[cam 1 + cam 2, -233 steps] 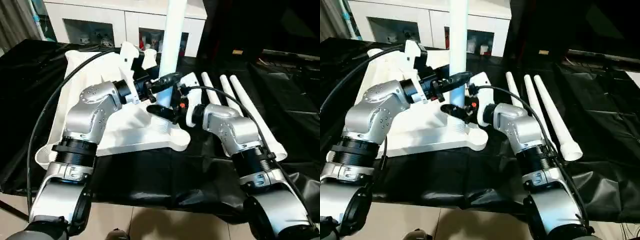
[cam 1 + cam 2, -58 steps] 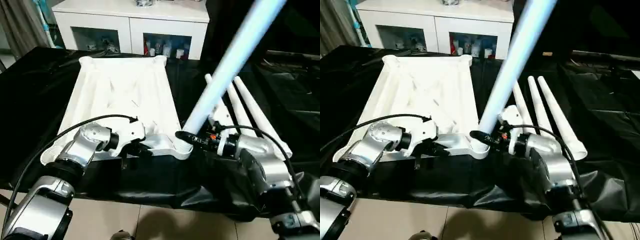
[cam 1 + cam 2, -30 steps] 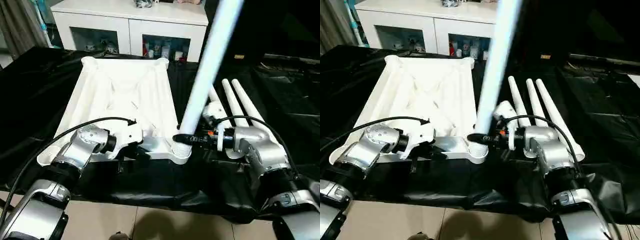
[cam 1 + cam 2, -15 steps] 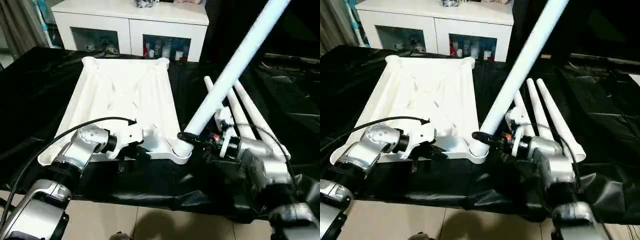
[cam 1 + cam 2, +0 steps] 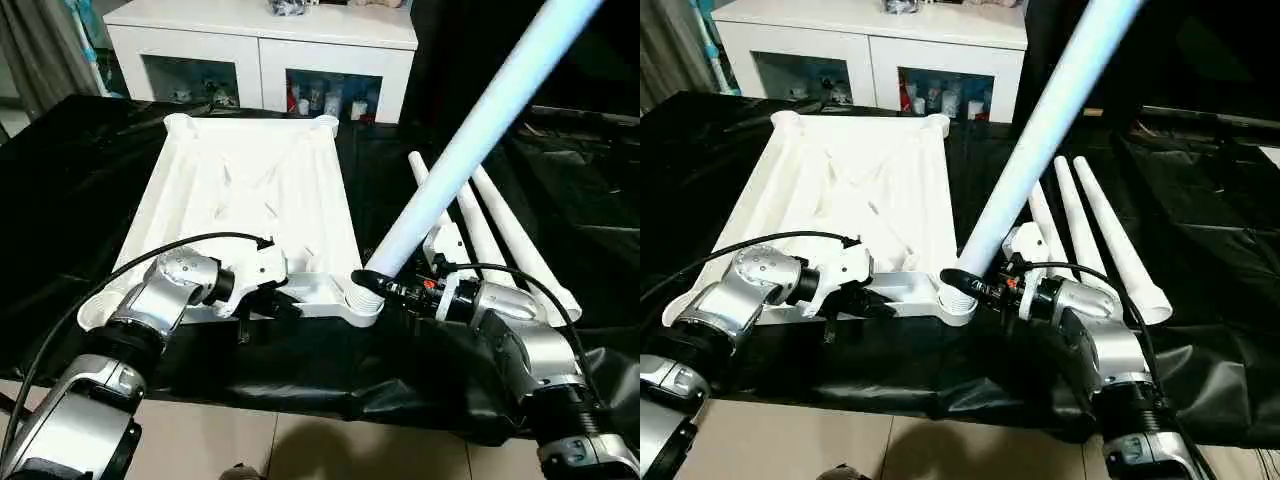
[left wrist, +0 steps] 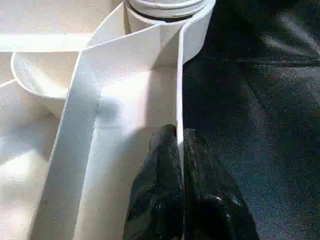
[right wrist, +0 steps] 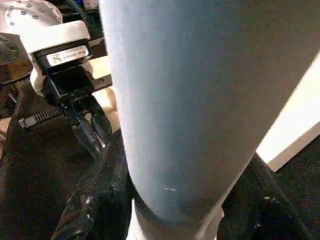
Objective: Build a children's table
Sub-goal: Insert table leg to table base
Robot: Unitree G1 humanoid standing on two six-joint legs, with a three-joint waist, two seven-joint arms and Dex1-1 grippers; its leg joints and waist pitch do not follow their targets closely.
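Nearest the edge of the black-draped work table (image 5: pixel 120 190): left gripper (image 6: pixel 179 150) pinched tight on the thin near rim of the white plastic rectangular tabletop (image 5: pixel 250 190), lying ribbed side up, long axis running away toward the white cabinet (image 5: pixel 265 45). Right gripper (image 5: pixel 372 284) clamped around the foot of a long white tapered tube leg (image 5: pixel 470 140), seated in the near right corner socket (image 5: pixel 362 300), leaning up and rightward. Three more white tube legs (image 5: pixel 1105 235) flat beyond, pointing away. No readable writing anywhere.

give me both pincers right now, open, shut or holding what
Left pincer: shut on the edge wall of the tabletop.
Right pincer: shut on the leg near the corner socket.
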